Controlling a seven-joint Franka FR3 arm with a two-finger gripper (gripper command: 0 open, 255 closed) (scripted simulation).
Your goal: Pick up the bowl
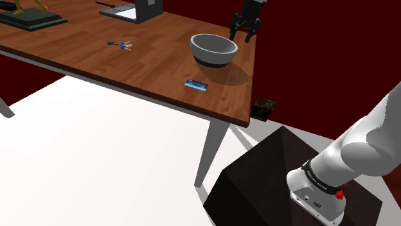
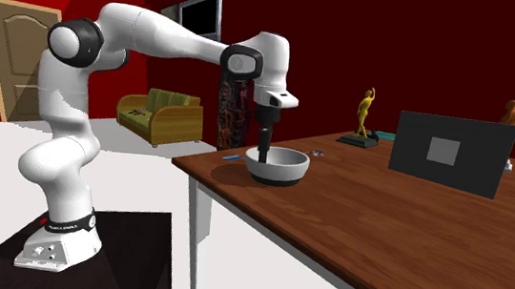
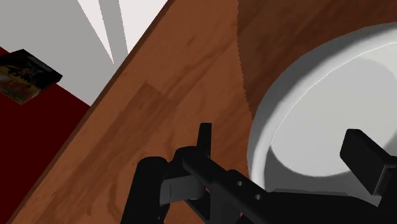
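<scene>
A grey-white bowl with a dark base stands upright near the corner of the wooden table. My black gripper hangs open just above the bowl's rim, on the side toward the shoulder view's right. In the second exterior view the gripper points straight down at the near-left rim of the bowl. In the wrist view the gripper straddles the rim of the bowl. One finger is over the table and the other over the bowl's hollow. Nothing is clasped.
A small blue card lies in front of the bowl near the table edge, and a small set of keys farther left. A dark laptop and a golden figurine stand farther along the table. A small dark box lies on the floor.
</scene>
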